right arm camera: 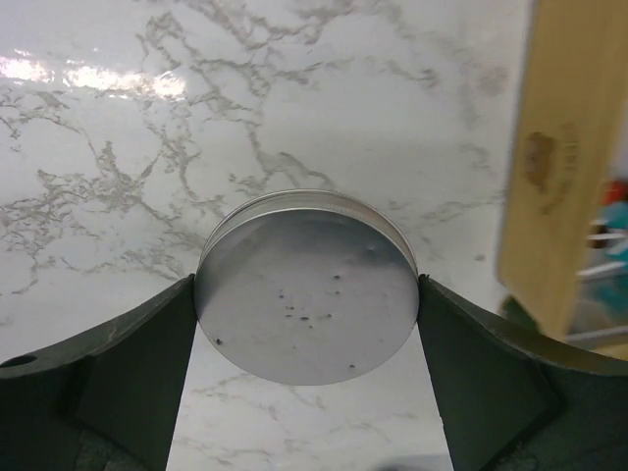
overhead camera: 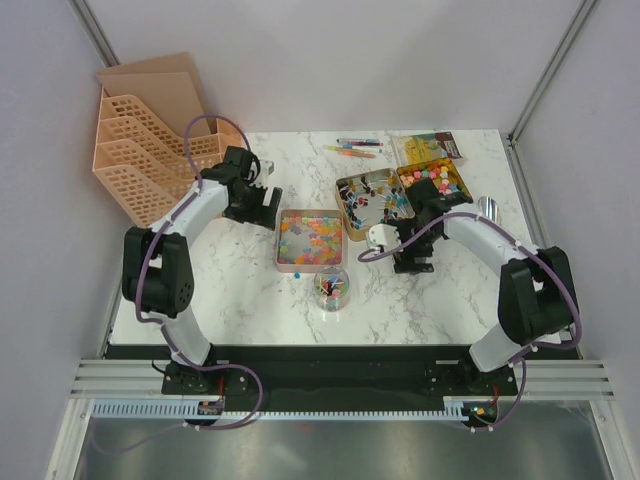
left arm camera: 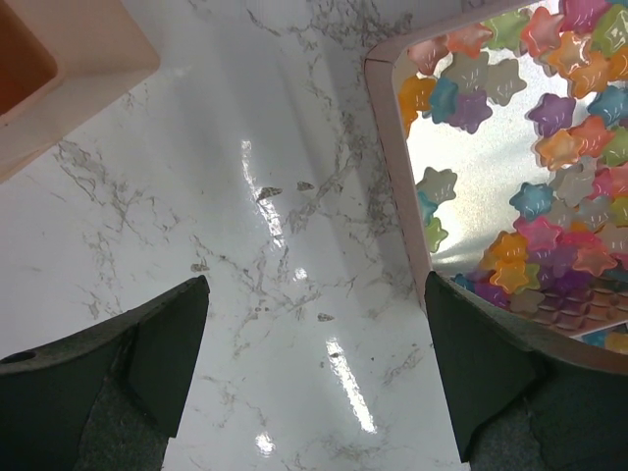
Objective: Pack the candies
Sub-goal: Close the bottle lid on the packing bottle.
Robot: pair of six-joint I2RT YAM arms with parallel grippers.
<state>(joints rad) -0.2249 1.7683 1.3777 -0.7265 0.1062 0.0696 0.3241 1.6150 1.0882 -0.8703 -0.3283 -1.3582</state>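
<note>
though the top view blurs it, the right gripper (right arm camera: pixel 306 285) seemingly pinches a lid (right arm camera: pixel 306 319) (left gripper (left arm camera: pixel 316 283) spread).

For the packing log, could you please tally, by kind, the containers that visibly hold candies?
pink tray of candies: 1
tan trays of candies: 2
clear jar of candies: 1
Total: 4
The flat box at the back edge is too unclear to count.
</note>
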